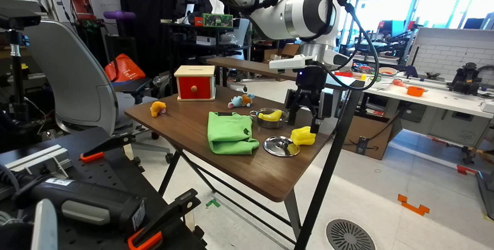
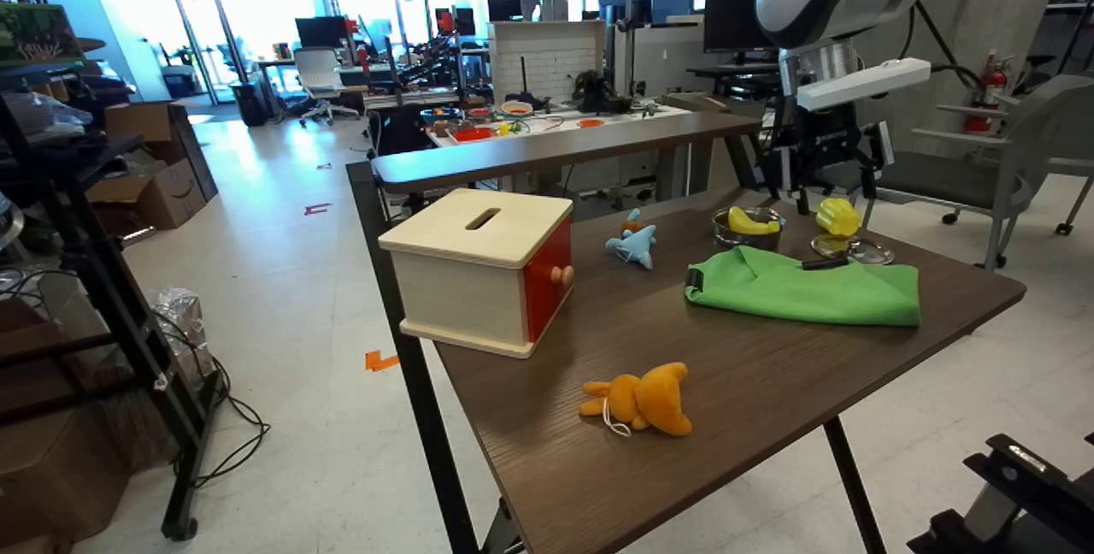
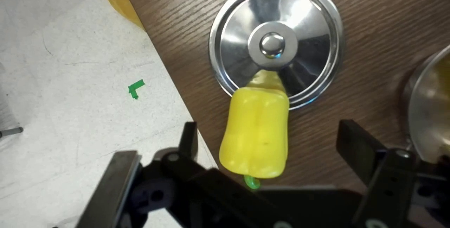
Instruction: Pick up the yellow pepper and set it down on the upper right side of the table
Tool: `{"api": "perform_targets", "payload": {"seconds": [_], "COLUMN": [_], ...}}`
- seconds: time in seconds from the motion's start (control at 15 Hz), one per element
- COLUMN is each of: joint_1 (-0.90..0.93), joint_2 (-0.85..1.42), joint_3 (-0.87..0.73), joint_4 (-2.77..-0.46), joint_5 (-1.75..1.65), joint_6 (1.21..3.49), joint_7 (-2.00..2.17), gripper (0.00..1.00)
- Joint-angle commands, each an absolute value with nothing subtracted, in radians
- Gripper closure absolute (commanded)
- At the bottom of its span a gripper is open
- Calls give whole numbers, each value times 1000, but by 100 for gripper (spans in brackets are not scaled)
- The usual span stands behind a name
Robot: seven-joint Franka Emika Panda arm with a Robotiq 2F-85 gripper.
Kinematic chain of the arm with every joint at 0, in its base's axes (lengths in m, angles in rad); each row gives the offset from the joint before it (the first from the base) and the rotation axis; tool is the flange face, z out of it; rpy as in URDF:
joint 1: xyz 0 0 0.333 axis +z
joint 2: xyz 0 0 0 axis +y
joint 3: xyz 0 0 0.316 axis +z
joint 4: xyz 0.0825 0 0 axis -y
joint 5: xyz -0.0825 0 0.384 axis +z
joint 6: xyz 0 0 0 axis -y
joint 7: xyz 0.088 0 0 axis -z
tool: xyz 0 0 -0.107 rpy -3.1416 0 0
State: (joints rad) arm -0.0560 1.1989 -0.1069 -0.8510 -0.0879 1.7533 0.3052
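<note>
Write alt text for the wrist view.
A green-stemmed yellow pepper lies near the edge of a brown wooden table, framed by the open end effector. In the image, its stemless end overlaps the rim of a shiny round metal lid; part of a metal pot shows at right.

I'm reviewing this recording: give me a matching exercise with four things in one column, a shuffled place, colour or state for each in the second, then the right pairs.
1. yellow pepper
2. yellow banana
3. gripper
4. wooden box

A. inside the metal pot
B. red front with a round knob
C. open, holding nothing
D. overlapping the lid in the wrist view

Pairs: 1-D, 2-A, 3-C, 4-B
</note>
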Motion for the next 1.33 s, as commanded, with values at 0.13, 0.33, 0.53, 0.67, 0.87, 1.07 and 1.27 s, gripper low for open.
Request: {"api": "perform_targets", "payload": {"seconds": [0.13,0.33,0.53,0.67,0.87,1.07,1.27], "joint_1": [-42,-24,3,14,26,30,37], "joint_2": [1036,911,808,743,650,548,432], "joint_3": [-79,-56,-41,-18,23,62,83], "joint_4": [-988,-1128,-1253,-1343,-1486,-1632,-1788], "joint_5": [-74,-85,-78,-76,-71,-72,-86], "joint_6": [1879,2050,2214,2301,2392,2379,2335], "joint_7": [304,270,199,137,44,-52,-132], "gripper": [0,0,0,0,0,0,0]}}
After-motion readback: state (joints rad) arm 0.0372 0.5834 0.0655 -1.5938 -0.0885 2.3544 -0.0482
